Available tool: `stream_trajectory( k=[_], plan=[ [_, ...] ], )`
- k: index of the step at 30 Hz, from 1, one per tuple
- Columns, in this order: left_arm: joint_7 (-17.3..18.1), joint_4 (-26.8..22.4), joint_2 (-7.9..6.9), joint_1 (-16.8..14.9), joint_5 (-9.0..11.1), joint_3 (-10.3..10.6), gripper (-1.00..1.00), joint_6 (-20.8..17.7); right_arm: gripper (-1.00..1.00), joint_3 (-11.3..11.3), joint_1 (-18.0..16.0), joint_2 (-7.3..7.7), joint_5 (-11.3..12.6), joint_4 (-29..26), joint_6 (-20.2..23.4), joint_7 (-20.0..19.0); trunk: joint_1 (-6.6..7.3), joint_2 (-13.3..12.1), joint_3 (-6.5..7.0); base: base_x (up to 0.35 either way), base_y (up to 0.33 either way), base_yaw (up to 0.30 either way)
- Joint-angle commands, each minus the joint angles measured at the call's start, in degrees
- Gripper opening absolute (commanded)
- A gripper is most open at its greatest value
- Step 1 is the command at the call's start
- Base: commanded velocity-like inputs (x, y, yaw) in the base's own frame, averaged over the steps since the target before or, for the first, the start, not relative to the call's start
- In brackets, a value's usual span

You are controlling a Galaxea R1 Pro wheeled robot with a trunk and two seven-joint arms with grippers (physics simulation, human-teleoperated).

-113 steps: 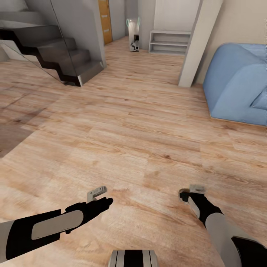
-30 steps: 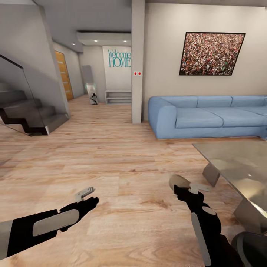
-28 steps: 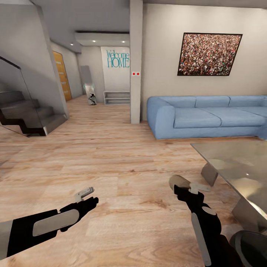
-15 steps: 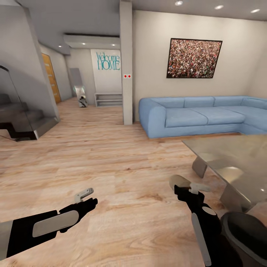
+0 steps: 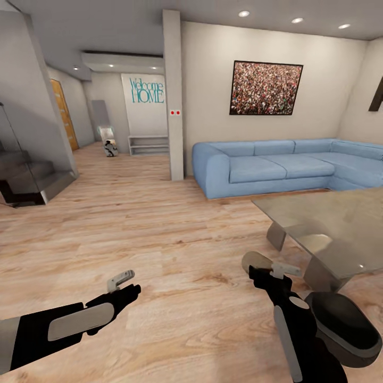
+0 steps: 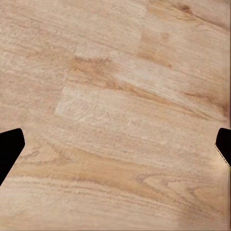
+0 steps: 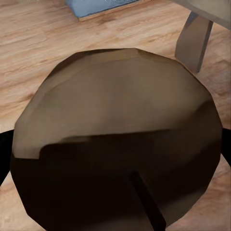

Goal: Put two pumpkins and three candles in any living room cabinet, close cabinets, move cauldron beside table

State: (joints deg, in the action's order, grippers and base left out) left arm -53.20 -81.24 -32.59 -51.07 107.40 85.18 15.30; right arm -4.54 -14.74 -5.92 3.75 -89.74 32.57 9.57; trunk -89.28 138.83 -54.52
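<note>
The left gripper (image 5: 123, 278) hung over the wood floor (image 5: 159, 234), fingers spread and empty. The right gripper (image 5: 268, 268) pinched a beige candle (image 5: 257, 260). Beside that arm stood the dark cauldron (image 5: 346, 329), near the grey table (image 5: 330, 223).

Your desk (image 5: 340, 223) runs off the picture's edge at 3 o'clock; the candle (image 7: 120, 144) hides your right tool's tips.

A round, flat-topped beige-tan candle (image 7: 115, 130) is sitting large and close between two black fingertips (image 7: 4, 154) at the frame's edges. Behind it are lying a pale wooden plank floor (image 7: 33, 48), a slanted grey slab table leg (image 7: 195, 38) and a blue sofa's edge (image 7: 96, 6).
</note>
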Motion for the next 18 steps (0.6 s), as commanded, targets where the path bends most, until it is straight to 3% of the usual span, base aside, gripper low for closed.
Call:
stream_trajectory(
  k=[1, 2, 8, 16, 18],
  plan=[
    [0.0, -0.1, -0.02, -0.1, 0.3, 0.2, 1.0, 0.5, -1.0, 0.0, 0.0, -0.07, 0.6, 0.0, 0.2, 0.3, 0.24, -0.4, 0.12, -0.002, 0.0, -0.001],
    [0.0, 0.0, -0.02, -0.1, 0.3, 0.2, 1.0, 0.7, -1.0, 0.9, 0.0, -0.09, 0.6, 0.0, 0.0, 0.3, 0.45, -0.8, 0.3, 0.0, 0.0, 0.0],
    [0.1, 0.1, 0.66, -0.1, 0.3, 0.5, 1.0, 0.7, -1.0, 1.2, 0.3, 0.02, 0.5, -0.1, -1.1, 0.4, 1.77, -3.2, 1.38, -0.044, 0.003, -0.008],
    [0.1, 0.1, 0.65, -0.1, 0.4, 0.6, 1.0, 0.8, -1.0, 1.2, 0.4, 0.03, 0.4, 0.0, -1.5, 0.6, 3.53, -6.4, 2.81, -0.302, 0.084, -0.221],
    [0.1, 0.1, 1.23, -0.1, 0.3, 1.7, 1.0, 1.0, -1.0, 1.2, 1.6, 0.09, 0.3, -0.1, -4.2, 0.7, 3.97, -7.2, 3.17, -0.316, 0.08, -0.26]
  ],
)
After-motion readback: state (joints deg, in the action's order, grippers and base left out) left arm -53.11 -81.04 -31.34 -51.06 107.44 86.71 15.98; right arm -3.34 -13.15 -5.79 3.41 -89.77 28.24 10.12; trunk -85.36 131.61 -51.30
